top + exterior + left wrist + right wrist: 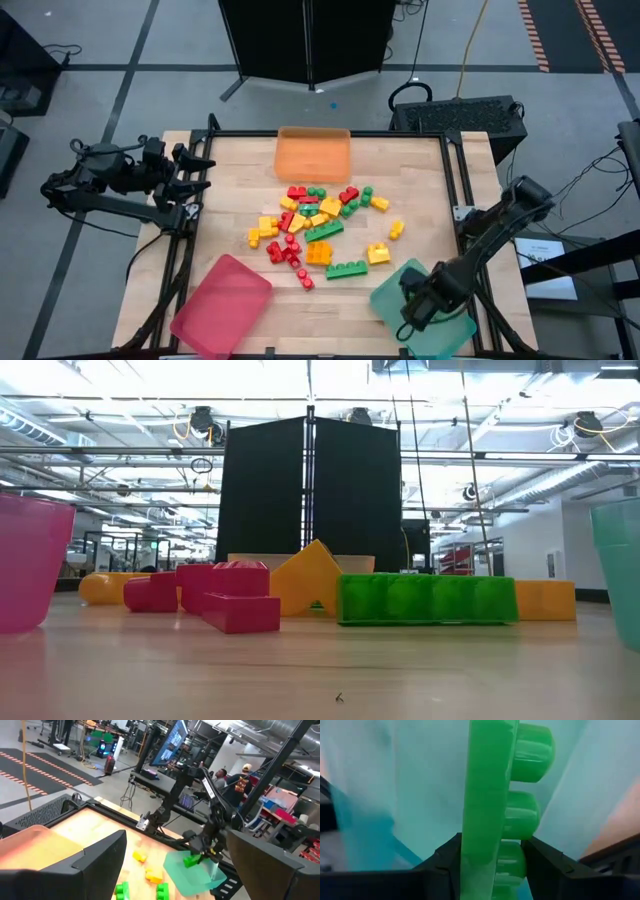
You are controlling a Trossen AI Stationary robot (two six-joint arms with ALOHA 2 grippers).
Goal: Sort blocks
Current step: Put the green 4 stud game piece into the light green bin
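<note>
Several red, green, yellow and orange blocks (315, 228) lie in a loose pile mid-table; the low view shows a long green one (427, 600) on its side in front. My right gripper (415, 300) hangs over the teal tray (440, 325) at the near right, shut on a green block (490, 805) that also shows in the left wrist view (191, 861). My left gripper (200, 170) stands open and level at the table's left edge, raised above it, with nothing between its fingers. My right gripper pinches the green block's near end (487, 870) between its two fingers: one finger (445, 862) on the flat underside, the other (545, 862) on the studded top. The fingers point steeply down and cross the block. The block is held roughly level, clear, over the teal tray.
An orange tray (313, 155) stands at the far edge and a pink tray (222, 305) at the near left. Black frame rails (455, 170) run along the table's sides. Bare wood lies between the pile and the pink and teal trays.
</note>
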